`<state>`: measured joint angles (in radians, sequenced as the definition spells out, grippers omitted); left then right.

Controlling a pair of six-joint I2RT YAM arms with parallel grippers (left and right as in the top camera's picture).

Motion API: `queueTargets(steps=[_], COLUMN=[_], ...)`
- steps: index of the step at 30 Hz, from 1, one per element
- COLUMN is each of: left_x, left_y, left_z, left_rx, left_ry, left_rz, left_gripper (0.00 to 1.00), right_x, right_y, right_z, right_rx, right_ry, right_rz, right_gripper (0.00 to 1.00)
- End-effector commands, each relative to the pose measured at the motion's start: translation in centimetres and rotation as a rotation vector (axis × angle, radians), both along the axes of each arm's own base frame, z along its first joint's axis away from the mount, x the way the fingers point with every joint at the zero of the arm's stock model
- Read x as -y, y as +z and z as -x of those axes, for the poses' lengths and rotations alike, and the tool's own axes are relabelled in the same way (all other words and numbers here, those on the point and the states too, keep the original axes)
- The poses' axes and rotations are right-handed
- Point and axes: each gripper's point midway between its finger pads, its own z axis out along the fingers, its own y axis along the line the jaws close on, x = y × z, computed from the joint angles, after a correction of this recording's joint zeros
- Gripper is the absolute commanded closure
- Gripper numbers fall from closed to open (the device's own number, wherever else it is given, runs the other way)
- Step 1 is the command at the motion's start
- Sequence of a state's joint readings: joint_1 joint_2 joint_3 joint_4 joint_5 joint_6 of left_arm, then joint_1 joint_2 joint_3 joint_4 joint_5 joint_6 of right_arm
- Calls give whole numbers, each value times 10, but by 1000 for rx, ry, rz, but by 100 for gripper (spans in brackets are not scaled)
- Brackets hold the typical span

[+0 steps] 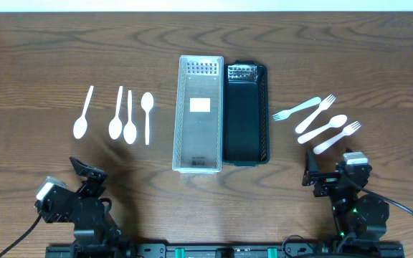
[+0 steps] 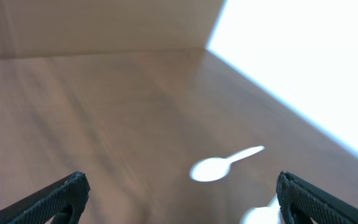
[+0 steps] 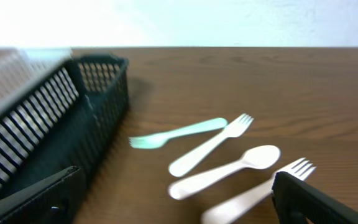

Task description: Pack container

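A clear plastic basket (image 1: 198, 115) and a black basket (image 1: 245, 115) stand side by side at the table's middle. Several white spoons (image 1: 120, 115) lie to their left. A pale green fork (image 1: 296, 110), a white fork (image 1: 317, 113), a white spoon (image 1: 323, 129) and another white fork (image 1: 337, 137) lie to the right. My left gripper (image 1: 84, 174) is open and empty, near the front edge, with one spoon (image 2: 224, 165) ahead of it. My right gripper (image 1: 326, 174) is open and empty, just in front of the forks (image 3: 210, 146), to the right of the black basket (image 3: 61, 137).
The wooden table's far edge meets a white wall. Both arm bases sit at the front edge, left (image 1: 77, 211) and right (image 1: 357, 211).
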<state>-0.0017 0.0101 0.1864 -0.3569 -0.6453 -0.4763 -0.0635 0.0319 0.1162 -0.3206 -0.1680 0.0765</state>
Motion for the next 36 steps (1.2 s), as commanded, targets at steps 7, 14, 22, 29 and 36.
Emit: queueTargets(steps=[7, 14, 22, 29, 36], left_x=[62, 64, 64, 69, 70], left_y=[15, 59, 101, 78, 25], left_z=[-37, -53, -108, -158, -175], left_rx=[-2, -108, -284, -513, -678], left_ry=[-410, -453, -474, -510, -514], left_rz=[57, -45, -62, 7, 51], left_gripper=[2, 2, 2, 2, 2], right_x=[-17, -12, -7, -23, 58], right_y=[46, 96, 133, 133, 37], right_z=[-10, -38, -99, -152, -147], right_rx=[63, -77, -390, -511, -825], right_ry=[72, 49, 32, 150, -454], right_rz=[-195, -166, -166, -202, -296], right_gripper=[1, 1, 1, 1, 9])
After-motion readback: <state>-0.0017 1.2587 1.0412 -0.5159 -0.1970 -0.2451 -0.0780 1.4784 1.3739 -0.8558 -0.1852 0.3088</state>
